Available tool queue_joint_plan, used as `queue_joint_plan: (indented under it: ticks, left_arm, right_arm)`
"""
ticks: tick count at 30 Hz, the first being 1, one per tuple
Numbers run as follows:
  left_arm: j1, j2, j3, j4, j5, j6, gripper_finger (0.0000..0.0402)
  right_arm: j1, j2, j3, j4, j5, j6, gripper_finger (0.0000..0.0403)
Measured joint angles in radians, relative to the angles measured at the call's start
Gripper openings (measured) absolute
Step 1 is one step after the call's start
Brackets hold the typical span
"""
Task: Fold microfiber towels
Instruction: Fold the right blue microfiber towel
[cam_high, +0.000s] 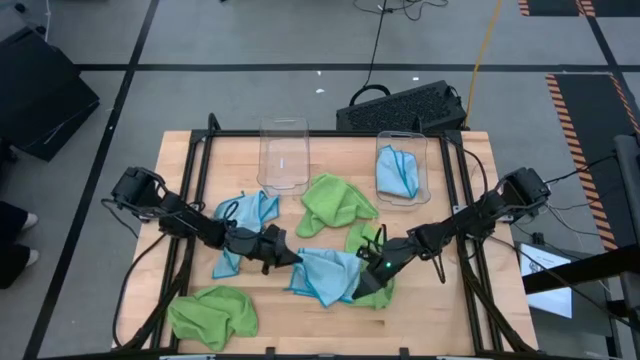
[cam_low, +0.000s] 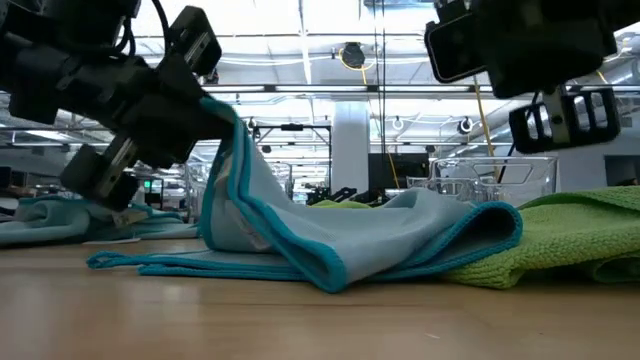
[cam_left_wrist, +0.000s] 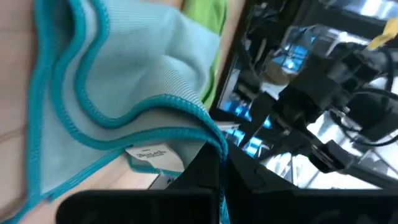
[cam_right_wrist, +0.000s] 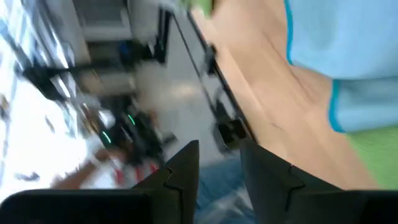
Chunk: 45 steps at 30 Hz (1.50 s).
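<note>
The table fills the foreground of the low view, bare wood in front of a light blue towel that lies across its front middle, between the two arms. One end of this towel is raised off the wood; the other end rests on a green towel.

The left tool holds the raised edge, its fingers pressed together on the blue hem, as the left wrist view shows. The towel's long axis runs from that tool across to the right tool, which sits at the towel's far end, over the green towel. Its fingers stand slightly apart with nothing between them.

Judging from this, the next fold depends on the left arm, which already has the cloth; the free end lies away from it, toward the right arm, which is nearer that end.
</note>
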<state>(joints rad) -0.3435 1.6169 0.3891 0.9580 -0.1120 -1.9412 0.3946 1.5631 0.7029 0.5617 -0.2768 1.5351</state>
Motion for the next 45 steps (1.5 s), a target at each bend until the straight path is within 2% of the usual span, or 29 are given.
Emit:
queue_joint_plan:
  ticks: [4, 8, 13, 16, 19, 25, 28, 33, 36, 40, 45]
  left_arm:
    - [0.007, 0.0, 0.027, -0.003, -0.02, 0.011, 0.0005]
    - [0.016, 0.0, 0.053, -0.004, -0.026, 0.033, 0.0004]
    - [0.037, 0.0, 0.106, -0.004, -0.029, 0.053, 0.0004]
    - [0.056, 0.0, 0.155, 0.016, -0.028, 0.103, 0.0004]
    - [0.08, -0.001, 0.213, 0.049, -0.007, 0.162, 0.0005]
    - [0.135, -0.001, 0.303, 0.038, 0.065, 0.259, 0.0005]
    - [0.165, -0.001, 0.308, 0.026, 0.082, 0.275, 0.0004]
    - [0.206, 0.0, 0.308, 0.001, 0.106, 0.279, 0.0006]
    - [0.229, 0.0, 0.308, -0.023, 0.122, 0.279, 0.0004]
    - [0.257, 0.0, 0.308, -0.02, 0.139, 0.264, 0.0007]
    - [0.284, -0.001, 0.308, -0.002, 0.14, 0.247, 0.0004]
  right_arm:
    - [0.026, 0.002, 0.001, 0.0, 0.149, 0.118, 0.0151]
    - [0.082, 0.015, 0.001, 0.012, 0.289, 0.236, 0.0218]
    - [0.169, 0.021, 0.001, 0.014, 0.589, 0.416, 0.0307]
    - [0.212, 0.043, 0.02, 0.023, 0.773, 0.492, 0.0334]
    - [0.236, 0.077, 0.069, 0.026, 0.887, 0.52, 0.0339]
    - [0.234, 0.189, 0.197, 0.064, 0.912, 0.475, 0.0337]
    - [0.227, 0.258, 0.226, 0.146, 0.973, 0.464, 0.0337]
    - [0.226, 0.369, 0.235, 0.331, 1.134, 0.46, 0.0336]
    - [0.226, 0.427, 0.255, 0.405, 1.18, 0.462, 0.0336]
    - [0.226, 0.478, 0.297, 0.407, 1.224, 0.502, 0.0336]
    - [0.215, 0.538, 0.349, 0.399, 1.337, 0.572, 0.0336]
